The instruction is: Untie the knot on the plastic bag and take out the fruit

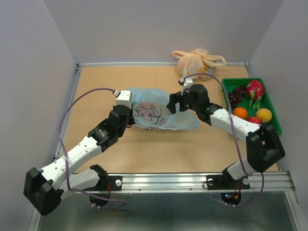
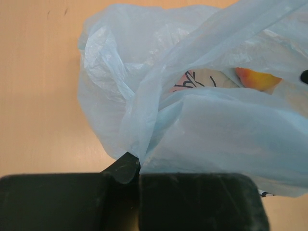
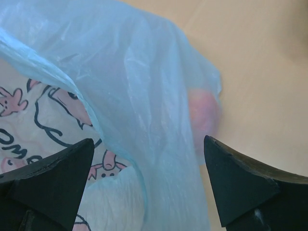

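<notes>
The light blue plastic bag with a cartoon face lies mid-table. My left gripper is at its left edge, shut on a fold of the bag; one fingertip shows under the pinched plastic. My right gripper is at the bag's upper right, open, with the blue film between its fingertips. A pinkish fruit shows through the film, and an orange-yellow one shows inside the bag. No tied knot shows on the blue bag in any view.
A green tray at the right holds grapes, a dragon fruit, an orange, a yellow-peach fruit and a red one. A tied peach-orange bag lies at the back edge.
</notes>
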`<action>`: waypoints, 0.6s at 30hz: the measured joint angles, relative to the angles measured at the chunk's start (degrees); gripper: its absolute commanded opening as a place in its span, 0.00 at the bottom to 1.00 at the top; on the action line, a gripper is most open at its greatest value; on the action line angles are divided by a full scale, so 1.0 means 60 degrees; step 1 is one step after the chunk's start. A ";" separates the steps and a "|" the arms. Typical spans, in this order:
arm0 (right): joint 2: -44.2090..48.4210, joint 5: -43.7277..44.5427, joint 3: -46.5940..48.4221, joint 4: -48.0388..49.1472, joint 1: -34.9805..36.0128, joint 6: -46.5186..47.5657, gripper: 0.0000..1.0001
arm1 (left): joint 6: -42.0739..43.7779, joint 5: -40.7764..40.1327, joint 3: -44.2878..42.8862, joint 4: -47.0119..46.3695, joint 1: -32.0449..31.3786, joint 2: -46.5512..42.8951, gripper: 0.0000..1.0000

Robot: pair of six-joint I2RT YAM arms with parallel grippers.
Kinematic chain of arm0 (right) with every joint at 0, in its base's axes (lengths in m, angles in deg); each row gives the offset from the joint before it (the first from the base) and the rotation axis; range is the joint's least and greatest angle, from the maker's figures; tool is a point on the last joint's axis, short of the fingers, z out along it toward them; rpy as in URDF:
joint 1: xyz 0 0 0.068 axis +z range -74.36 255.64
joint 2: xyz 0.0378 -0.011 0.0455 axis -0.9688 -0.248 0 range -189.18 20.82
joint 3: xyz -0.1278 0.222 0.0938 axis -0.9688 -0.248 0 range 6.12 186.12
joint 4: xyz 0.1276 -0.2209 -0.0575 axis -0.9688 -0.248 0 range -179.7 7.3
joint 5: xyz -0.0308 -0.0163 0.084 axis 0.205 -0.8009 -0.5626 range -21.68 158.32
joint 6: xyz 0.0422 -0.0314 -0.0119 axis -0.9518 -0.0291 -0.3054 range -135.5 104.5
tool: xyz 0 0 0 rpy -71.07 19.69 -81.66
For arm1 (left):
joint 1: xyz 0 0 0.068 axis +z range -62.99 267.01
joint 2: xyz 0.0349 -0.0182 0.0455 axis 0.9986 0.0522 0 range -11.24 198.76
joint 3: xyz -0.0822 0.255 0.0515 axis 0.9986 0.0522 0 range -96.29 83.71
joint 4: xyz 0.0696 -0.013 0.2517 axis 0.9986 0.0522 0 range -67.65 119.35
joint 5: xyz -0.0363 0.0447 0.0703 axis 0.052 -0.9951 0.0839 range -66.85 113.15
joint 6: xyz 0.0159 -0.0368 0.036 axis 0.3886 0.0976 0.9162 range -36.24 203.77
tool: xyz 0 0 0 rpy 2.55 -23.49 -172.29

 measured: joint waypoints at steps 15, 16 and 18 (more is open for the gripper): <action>-0.1949 0.0969 0.0619 -0.0324 0.0302 0.1268 0.00 | -0.0025 0.0084 0.0259 0.0058 -0.0004 0.0033 0.00; -0.1756 0.1075 0.0619 -0.0375 0.0379 0.1297 0.01 | -0.0029 0.0091 0.0259 0.0058 -0.0004 0.0055 0.00; -0.1147 0.1137 0.0688 -0.0663 0.0812 0.1366 0.00 | -0.0029 0.0095 0.0259 0.0051 -0.0004 0.0135 0.00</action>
